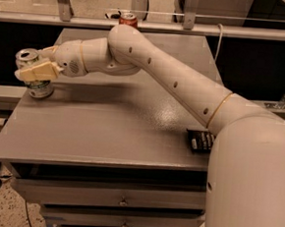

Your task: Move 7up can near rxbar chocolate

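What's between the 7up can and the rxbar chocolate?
Bare tabletop from 7up can to rxbar chocolate in the camera view; the arm passes above. The gripper is at the can.

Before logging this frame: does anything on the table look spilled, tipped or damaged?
Nothing stands out. The 7up can stands upright near the left edge of the table, the gripper at it; the rxbar chocolate lies flat.

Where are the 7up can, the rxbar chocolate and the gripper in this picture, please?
7up can (40,88), camera view: lower body, below the gripper.
rxbar chocolate (198,139), camera view: middle of the visible wrapper.
gripper (31,68), camera view: its front end, at the 7up can.
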Robot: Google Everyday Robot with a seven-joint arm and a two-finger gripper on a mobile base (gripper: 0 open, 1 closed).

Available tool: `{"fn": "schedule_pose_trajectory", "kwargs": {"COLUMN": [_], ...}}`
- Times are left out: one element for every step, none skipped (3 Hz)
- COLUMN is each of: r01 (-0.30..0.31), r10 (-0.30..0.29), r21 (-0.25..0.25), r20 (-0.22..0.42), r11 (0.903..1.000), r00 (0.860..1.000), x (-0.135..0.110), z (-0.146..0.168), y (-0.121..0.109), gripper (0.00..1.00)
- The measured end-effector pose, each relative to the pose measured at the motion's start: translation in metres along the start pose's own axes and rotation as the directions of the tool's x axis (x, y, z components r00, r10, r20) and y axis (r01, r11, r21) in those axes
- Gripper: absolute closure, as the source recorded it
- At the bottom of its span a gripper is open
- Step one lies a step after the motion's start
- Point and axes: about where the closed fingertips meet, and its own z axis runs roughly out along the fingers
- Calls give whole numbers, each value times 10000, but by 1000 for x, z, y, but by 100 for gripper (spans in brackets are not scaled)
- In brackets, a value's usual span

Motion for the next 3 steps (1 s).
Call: {"fn": "schedule_pose_trajectory", "kwargs": {"r01": [-243, -400, -355], "r10": [243, 401, 432], "r21": [98, 610, 1743], "r20": [66, -1, -401], "r11": [9997, 9973, 9841], "r00": [9997, 9992, 9983], "x": [4, 7, 8], "z": [-7, -31, -83], "y": [4, 8, 13], "gripper": [65, 88, 100]}}
